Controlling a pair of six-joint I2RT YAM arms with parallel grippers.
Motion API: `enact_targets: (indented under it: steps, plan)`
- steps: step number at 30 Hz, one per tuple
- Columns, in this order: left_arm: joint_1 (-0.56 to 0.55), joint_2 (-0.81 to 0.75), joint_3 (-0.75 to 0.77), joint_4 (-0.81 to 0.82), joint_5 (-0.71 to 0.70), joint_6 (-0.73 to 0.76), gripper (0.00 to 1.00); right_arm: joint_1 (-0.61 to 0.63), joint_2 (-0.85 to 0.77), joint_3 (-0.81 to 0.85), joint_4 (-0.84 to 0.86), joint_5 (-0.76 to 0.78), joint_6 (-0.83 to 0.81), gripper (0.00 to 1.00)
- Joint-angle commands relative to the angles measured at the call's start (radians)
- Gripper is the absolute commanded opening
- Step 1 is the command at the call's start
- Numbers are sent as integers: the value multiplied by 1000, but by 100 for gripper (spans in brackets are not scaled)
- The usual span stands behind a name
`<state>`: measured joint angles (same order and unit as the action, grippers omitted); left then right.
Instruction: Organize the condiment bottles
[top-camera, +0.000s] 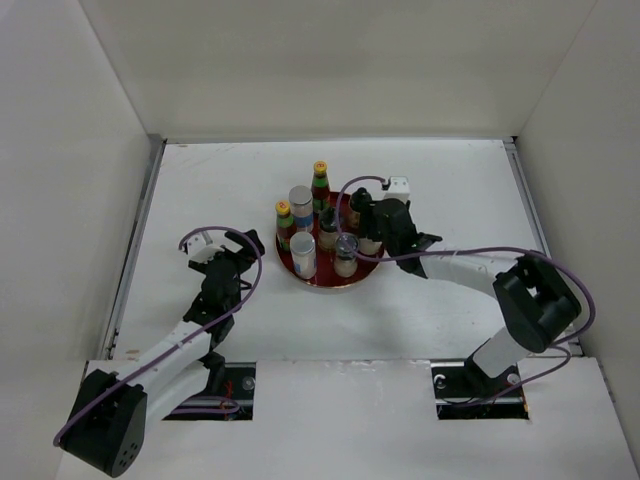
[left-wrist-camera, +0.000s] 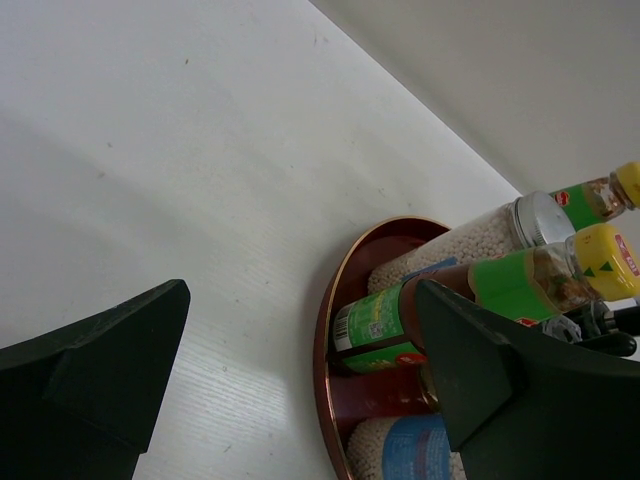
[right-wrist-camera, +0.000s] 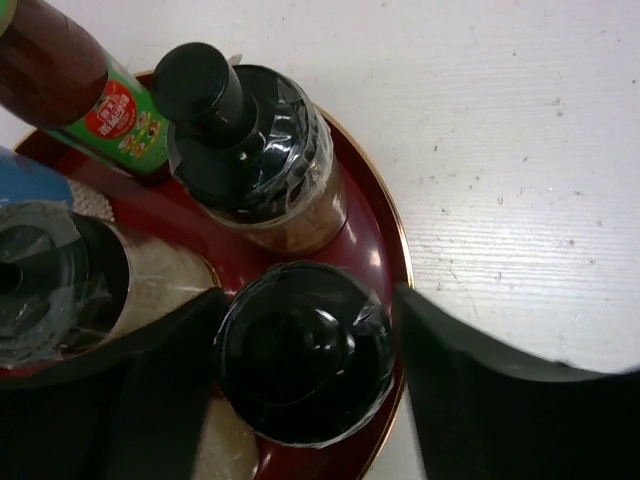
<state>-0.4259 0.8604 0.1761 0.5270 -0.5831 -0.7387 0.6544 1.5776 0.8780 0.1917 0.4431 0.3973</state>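
Our bottles (top-camera: 325, 225) are all standing on the red plate (top-camera: 325, 284). Left claw (left-wrist-camera: 300, 310) hangs wide open and empty just left of the plate. Right claw (right-wrist-camera: 307, 310) is opening around the black-capped bottle (right-wrist-camera: 300, 365) at the plate's right rim.

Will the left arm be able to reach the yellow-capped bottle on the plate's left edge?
Probably yes. The left gripper is open right beside the red plate. The yellow-capped bottle stands at the rim nearest it, and nothing stands between them.
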Motion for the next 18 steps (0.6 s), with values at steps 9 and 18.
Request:
enact_targets:
  steps: [9,18]
  plan:
    - [9,46,26,-28,-44,5,100,9,-169,16,114,77,17,100]
    - [9,146,114,-133,-52,-16,100,-101,-453,-193,138,181,69,100]
